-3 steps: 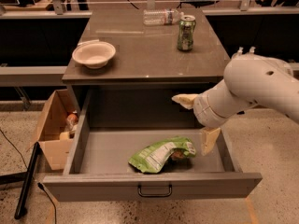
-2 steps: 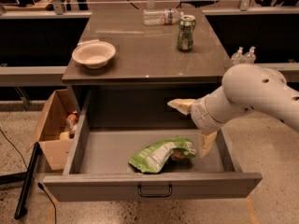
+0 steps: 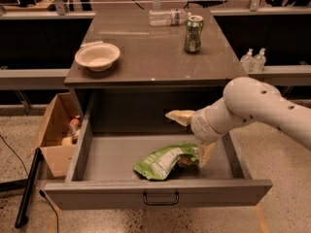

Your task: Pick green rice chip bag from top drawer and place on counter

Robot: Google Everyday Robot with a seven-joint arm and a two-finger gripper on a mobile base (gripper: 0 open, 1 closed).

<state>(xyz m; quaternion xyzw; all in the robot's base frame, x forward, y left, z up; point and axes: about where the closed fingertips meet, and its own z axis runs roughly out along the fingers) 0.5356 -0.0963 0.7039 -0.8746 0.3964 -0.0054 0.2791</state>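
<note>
Reach step, grasp not yet made: white arm (image 3: 252,106) down in the open drawer (image 3: 155,187), jaws spread wide over its right half, the lower one at the right end of the bag (image 3: 163,161). Crumpled light-green foil, white printed panel, flat on the drawer's smooth grey floor. Next, likely: closing on yielding, slippery foil, then lifting to the glossy desk (image 3: 146,52) above the drawer.

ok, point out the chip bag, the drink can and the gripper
green rice chip bag (image 3: 162,161), camera view, on its white printed panel.
drink can (image 3: 193,34), camera view, on the side of its body.
gripper (image 3: 187,139), camera view, midway between its open fingers, over the bag's right end.
</note>
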